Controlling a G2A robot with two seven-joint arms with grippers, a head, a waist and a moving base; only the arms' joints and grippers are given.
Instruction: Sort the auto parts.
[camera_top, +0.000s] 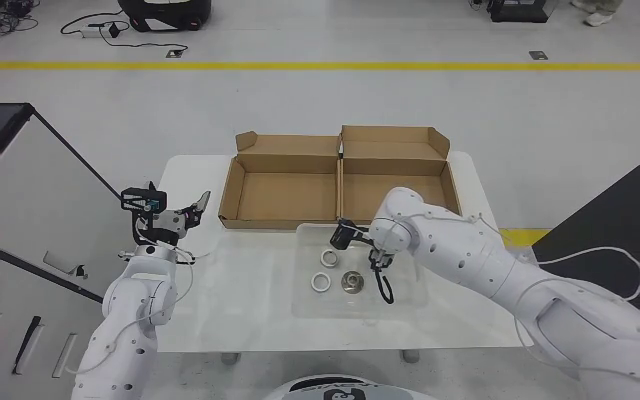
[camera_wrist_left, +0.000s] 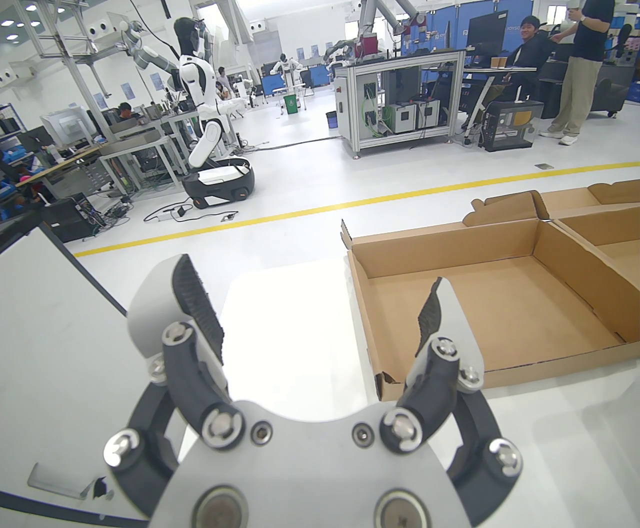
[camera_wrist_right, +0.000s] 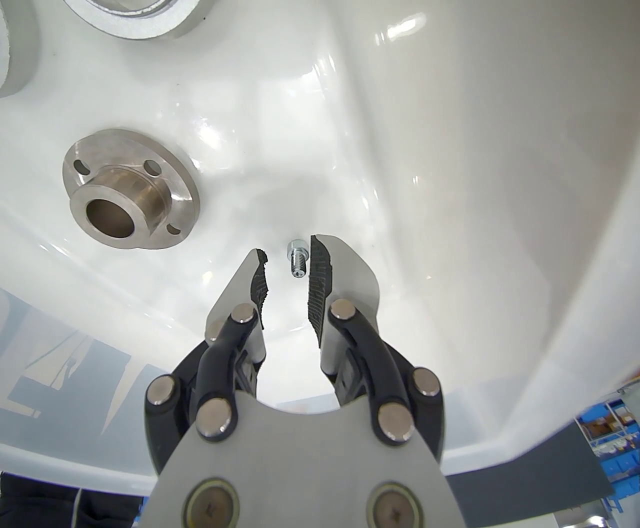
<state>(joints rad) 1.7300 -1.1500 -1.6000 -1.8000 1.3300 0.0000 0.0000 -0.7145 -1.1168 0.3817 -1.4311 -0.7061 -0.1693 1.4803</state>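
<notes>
The left pincer (camera_wrist_left: 310, 280) hangs over the bench's (camera_top: 230, 320) left side, fingers wide apart and holding nothing, probably parked clear of the work. Two open boxes (camera_top: 283, 196) sit side by side at the back, likely one for each kind of part. In front of them a white tray (camera_top: 310, 305) holds the unsorted parts: two rings (camera_top: 329, 259), a flange (camera_wrist_right: 131, 196) and a small bolt (camera_wrist_right: 296, 257). The right pincer (camera_wrist_right: 288, 248) is low in the tray, fingers narrowly apart on either side of the bolt and not clamped, placed so that closing should catch it.
</notes>
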